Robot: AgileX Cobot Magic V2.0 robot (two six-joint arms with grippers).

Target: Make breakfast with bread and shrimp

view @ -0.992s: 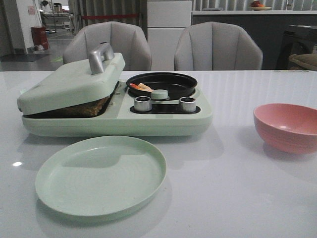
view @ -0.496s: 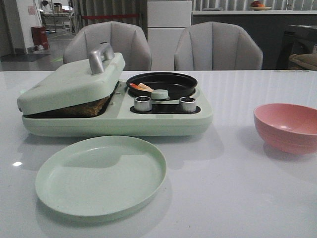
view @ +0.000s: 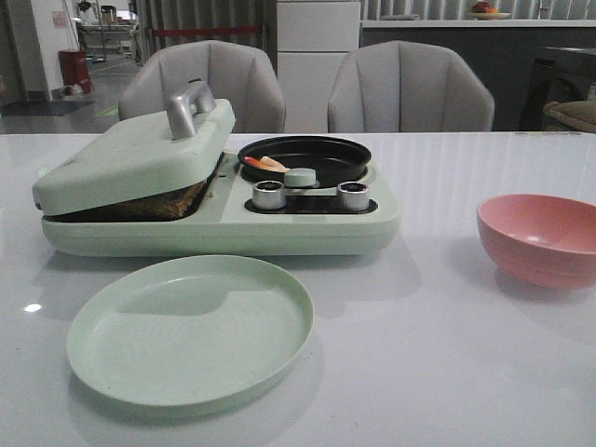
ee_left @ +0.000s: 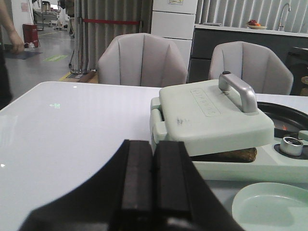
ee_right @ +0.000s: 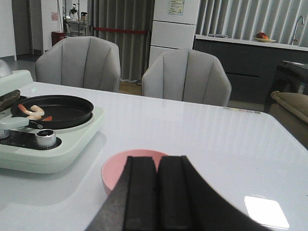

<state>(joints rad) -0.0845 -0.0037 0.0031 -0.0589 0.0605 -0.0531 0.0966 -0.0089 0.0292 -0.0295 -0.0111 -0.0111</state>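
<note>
shrimp (view: pixel 264 163) in pan (view: pixel 304 160), red end leftward

Bread (view: pixel 158 202): dark-crusted, flat under tilted lid. Shrimp (view: pixel 265 163): curved, orange-ended, lying in black pan.

The glossy white table (view: pixel 447 372) mirrors light. The pale green plastic-looking cooker (view: pixel 307 223) is smooth and matt, with a brushed-metal lid handle (view: pixel 186 107) and shiny metal knobs (view: pixel 269 194). The round black pan (view: pixel 307 154) looks satin; the pink bowl (view: pixel 540 237) and pale green round plate (view: pixel 191 331) look matt.
</note>
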